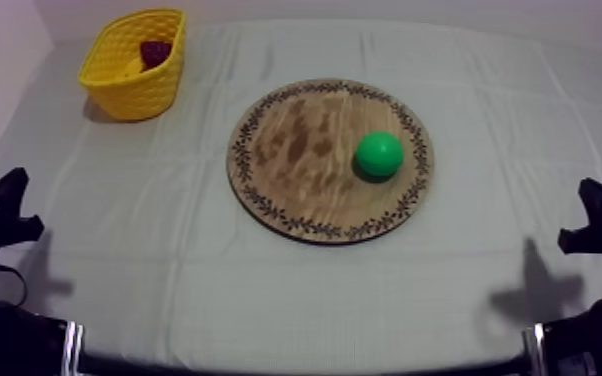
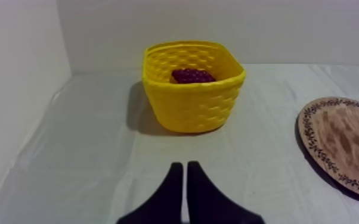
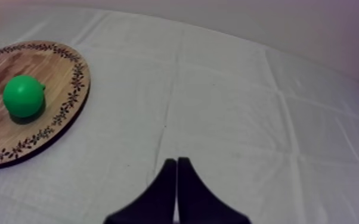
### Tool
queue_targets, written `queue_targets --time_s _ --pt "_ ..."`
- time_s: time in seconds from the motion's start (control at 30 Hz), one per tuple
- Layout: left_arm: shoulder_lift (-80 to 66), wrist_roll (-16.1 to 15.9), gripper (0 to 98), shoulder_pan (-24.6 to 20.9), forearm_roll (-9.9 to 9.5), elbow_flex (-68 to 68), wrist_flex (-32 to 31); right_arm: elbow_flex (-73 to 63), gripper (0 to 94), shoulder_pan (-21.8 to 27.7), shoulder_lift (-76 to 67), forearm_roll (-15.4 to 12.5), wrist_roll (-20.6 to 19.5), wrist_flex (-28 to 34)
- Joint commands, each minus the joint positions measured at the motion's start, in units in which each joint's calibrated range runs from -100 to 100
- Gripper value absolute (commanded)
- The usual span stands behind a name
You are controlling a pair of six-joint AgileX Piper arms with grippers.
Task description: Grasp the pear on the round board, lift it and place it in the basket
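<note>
Surroundings: a yellow basket stands on the bench at 10 o'clock from the wooden board, well apart from it. A bunch of grapes lies inside the basket.
Pear: the pear is green and rests on the board near its 3 o'clock rim, inside the patterned border.
Between: open cloth lies between board and basket.
Left end effector: the left end effector has its fingers pressed together in a narrow wedge, gripping nothing. It sits low at the bench's 8 o'clock edge, with the basket at its 1 o'clock.
Right end effector: the right end effector is likewise closed and empty. It sits low at the 4 o'clock edge, with the pear at its 10 o'clock.
</note>
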Motion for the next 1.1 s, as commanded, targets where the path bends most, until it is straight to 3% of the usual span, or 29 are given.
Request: queue_targets --time_s 0.0,0.57,0.73,0.9,1.07 --pt "0.0 2.0 0.0 0.3 1.00 -0.1 3.0 0.1 0.5 0.0 0.0 0.0 0.0 0.0" --pt "0.0 2.2 0.0 0.3 0.87 -0.5 2.6 0.1 0.5 0.0 0.0 0.0 0.0 0.0" --pt "1.5 3.4 0.0 0.7 -1.15 -1.9 0.3 0.1 0.5 0.0 0.0 0.0 0.0 0.0" --pt "7.3 4.2 0.0 0.7 -1.63 -8.7 0.1 0.1 0.5 0.0 0.0 0.0 0.0 0.0" --pt "17.3 5.2 0.0 0.9 -0.06 -23.4 5.7 0.1 0.5 0.0 0.0 0.0 0.0 0.0"
